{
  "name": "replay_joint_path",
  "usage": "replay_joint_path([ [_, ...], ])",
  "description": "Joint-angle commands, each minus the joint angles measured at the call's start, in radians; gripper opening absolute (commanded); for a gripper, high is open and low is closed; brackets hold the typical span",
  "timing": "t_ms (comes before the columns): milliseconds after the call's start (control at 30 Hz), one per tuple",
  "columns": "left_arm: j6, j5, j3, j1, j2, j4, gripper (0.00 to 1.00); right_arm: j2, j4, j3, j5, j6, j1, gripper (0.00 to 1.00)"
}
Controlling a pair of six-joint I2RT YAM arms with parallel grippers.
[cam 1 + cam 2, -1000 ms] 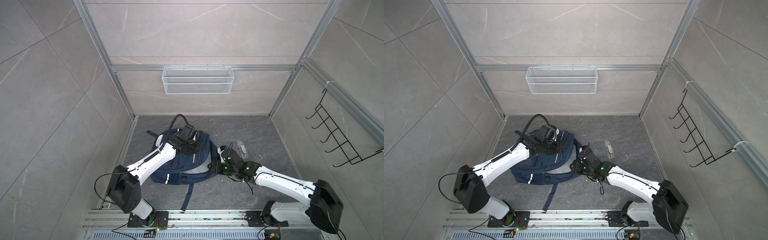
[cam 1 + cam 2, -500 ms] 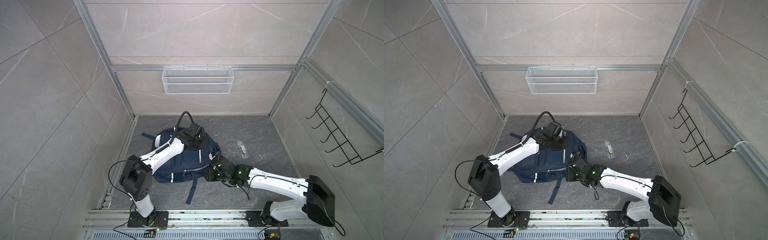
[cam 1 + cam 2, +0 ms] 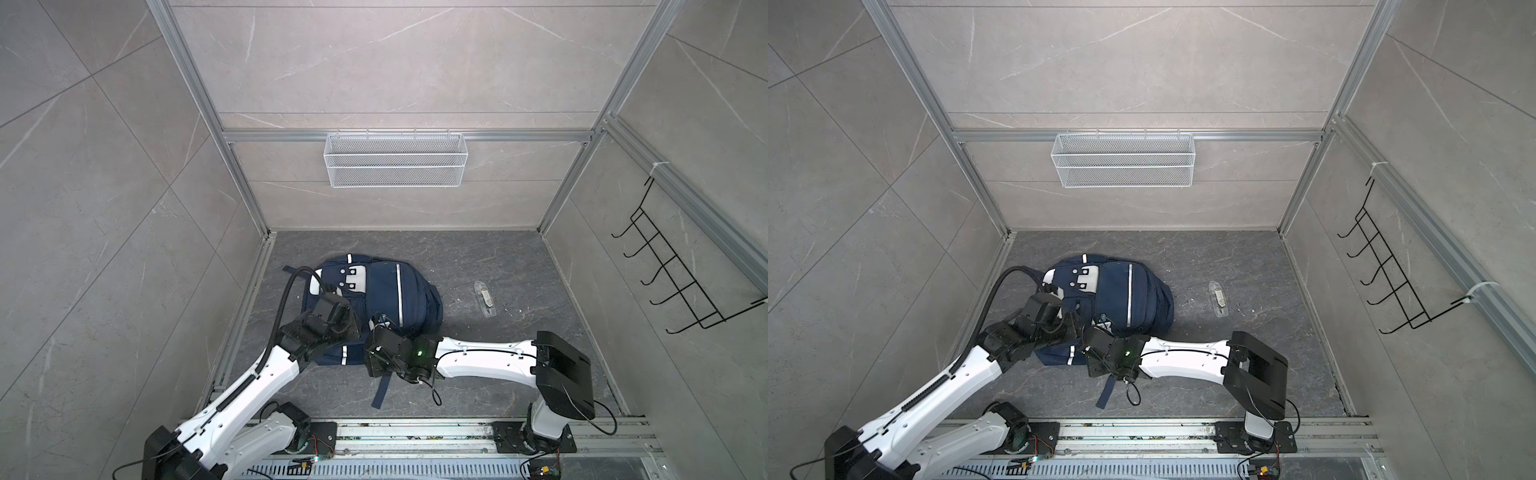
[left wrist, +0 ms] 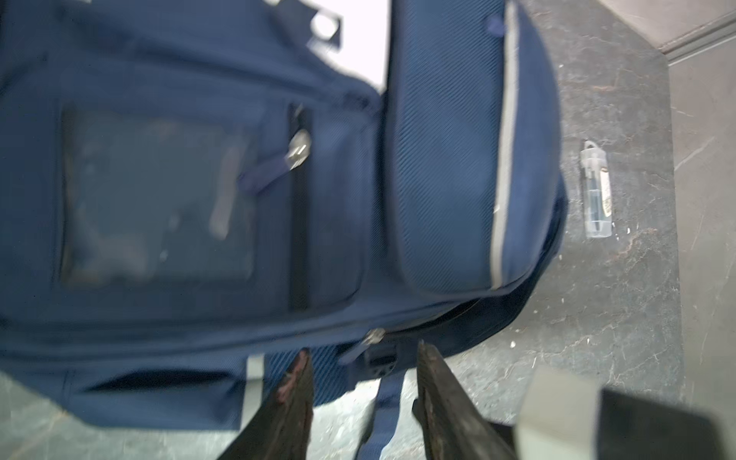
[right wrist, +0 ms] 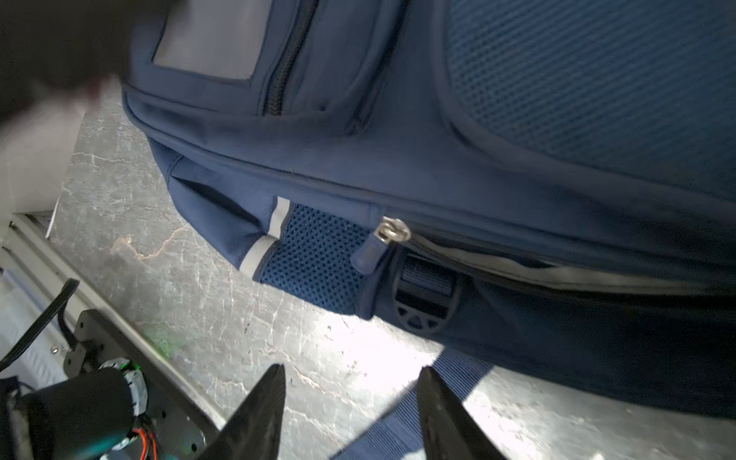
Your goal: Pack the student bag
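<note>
The large navy-blue fabric backpack with white patches and silver reflective stripes lies flat on the dark grey stone-patterned floor. Both grippers sit at its near edge.

The left gripper hovers with its jaws moderately parted and nothing between them. Just ahead of its fingertips is the silver zip slider with a blue fabric pull tab, and beside that a black plastic strap buckle.

The right gripper is also parted to a middling width and empty. It hangs over bare floor just short of the bag's edge. The same slider lies ahead of it and slightly to one side, and a blue webbing strap runs under one fingertip.

From the slider, a dark gap with a pale lining edge runs along the seam, so the main compartment looks at least partly unzipped.

A small clear plastic tube with something dark inside is the only loose item visible. It rests on the floor beyond the bag, well apart from both grippers.

The step in hand appears to be working the main zip, with neither gripper committed. The next move probably calls for one gripper to steady the soft fabric while the other closes narrowly on the small pull tab. Alternatively, the right arm could reach past the bag for the tube.
</note>
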Motion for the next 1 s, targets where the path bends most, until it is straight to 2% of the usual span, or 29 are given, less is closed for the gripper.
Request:
replay_joint_path([
  [0,-0.082,0.034,-0.068,0.04,-0.095,-0.018,0.46,0.049,-0.05,0.054,0.054,0.024,0.001,0.56],
  [167,-0.092,0.084,-0.153,0.139,-0.193,-0.03,0.46,0.104,-0.084,0.118,0.083,0.032,0.0,0.56],
  [333,-0.098,0.156,-0.212,0.217,-0.198,0.028,0.46,0.17,-0.135,0.191,0.099,0.035,0.001,0.54],
  [733,-0.098,0.221,-0.296,0.334,-0.183,0.122,0.46,0.292,-0.25,0.338,0.159,0.063,0.0,0.5],
  [967,-0.086,0.244,-0.318,0.367,-0.174,0.143,0.46,0.343,-0.325,0.409,0.206,0.082,0.001,0.43],
])
